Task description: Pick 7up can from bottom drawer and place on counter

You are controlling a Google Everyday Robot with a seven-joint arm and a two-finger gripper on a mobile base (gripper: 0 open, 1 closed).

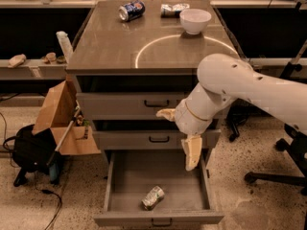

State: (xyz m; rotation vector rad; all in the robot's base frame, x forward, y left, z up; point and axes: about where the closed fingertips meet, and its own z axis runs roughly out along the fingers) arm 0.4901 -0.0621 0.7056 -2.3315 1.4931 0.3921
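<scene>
The 7up can (153,197) lies on its side near the front of the open bottom drawer (124,176), pale silvery-green against the grey floor. My gripper (174,140) hangs above the drawer's right half, in front of the middle drawer. It is open, one cream finger (166,114) pointing left and the other pointing down, with nothing between them. The can is below and left of the lower finger, apart from it. The counter (110,42) with its pale arc mark spreads above the drawers.
On the counter stand a white bowl (194,20), a blue can (131,10) on its side and a foil packet (172,8). An open cardboard box (60,121) and a black bag (31,150) sit left of the cabinet. An office chair base (283,174) stands at the right.
</scene>
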